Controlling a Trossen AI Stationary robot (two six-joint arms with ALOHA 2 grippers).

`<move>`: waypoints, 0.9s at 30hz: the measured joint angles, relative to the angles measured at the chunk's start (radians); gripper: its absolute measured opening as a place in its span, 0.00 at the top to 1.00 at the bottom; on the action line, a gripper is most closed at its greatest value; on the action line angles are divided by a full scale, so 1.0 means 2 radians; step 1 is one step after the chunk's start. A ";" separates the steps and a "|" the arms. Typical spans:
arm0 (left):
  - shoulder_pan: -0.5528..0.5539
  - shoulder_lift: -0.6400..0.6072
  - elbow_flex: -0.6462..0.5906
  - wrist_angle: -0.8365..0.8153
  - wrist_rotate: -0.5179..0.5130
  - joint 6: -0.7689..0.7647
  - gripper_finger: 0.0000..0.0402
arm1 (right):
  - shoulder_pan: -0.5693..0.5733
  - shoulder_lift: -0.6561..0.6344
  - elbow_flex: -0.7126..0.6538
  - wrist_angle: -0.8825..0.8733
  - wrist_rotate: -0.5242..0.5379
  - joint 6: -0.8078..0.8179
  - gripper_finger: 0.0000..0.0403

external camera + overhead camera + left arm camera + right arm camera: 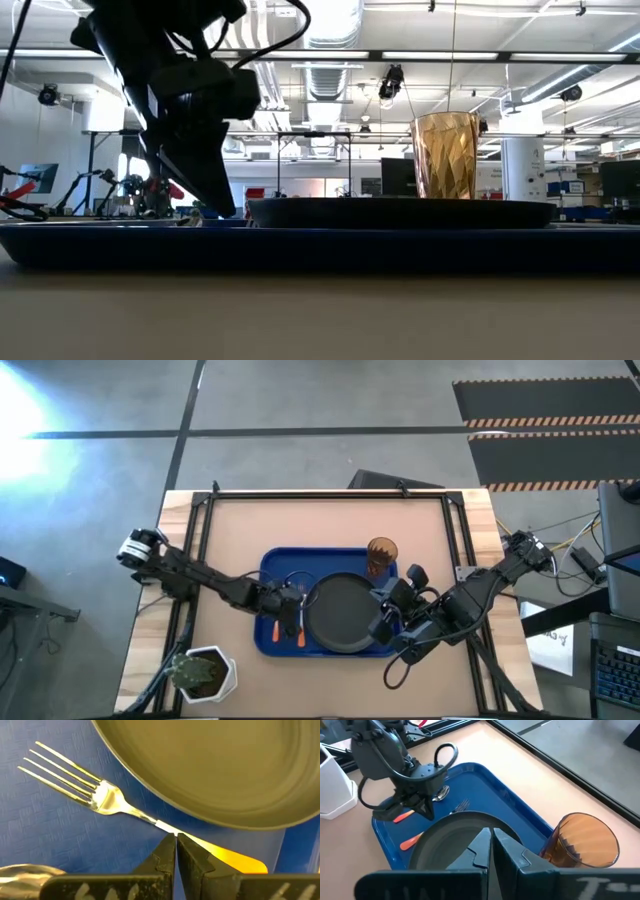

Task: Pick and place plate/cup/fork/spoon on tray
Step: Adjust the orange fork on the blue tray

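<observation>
- Left gripper (176,839) hangs low over the tray's (272,565) left part, its fingers pressed together with nothing between them, the tips just above the fork's (100,797) neck, where metal meets orange handle.
- Right gripper (491,836) sits over the plate's (345,613) right edge, fingers likewise closed and empty.
- Tray lies mid-table and carries everything: plate, cup (382,554), fork and spoon (276,629).
- Plate lies flat in the tray's middle, empty.
- Cup stands upright in the tray's far right corner, just beyond the plate, empty as far as the right wrist view shows.
- Fork lies flat on the tray, just left of the plate, handle close along its rim.
- Spoon lies left of the fork, its bowl (27,872) just showing in the left wrist view.
- White pot (212,672) with a plant stands off the tray, at the table's near left corner.
</observation>
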 joint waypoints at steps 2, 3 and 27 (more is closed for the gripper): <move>0.002 0.002 0.000 0.006 0.002 0.001 1.00 | 0.000 0.000 0.000 0.000 0.000 0.000 0.98; 0.002 0.003 0.000 0.010 0.003 0.002 1.00 | 0.000 0.000 0.000 0.001 0.000 0.000 0.98; 0.020 0.029 -0.002 0.047 0.020 0.027 1.00 | 0.000 0.000 0.000 0.008 0.000 0.000 0.98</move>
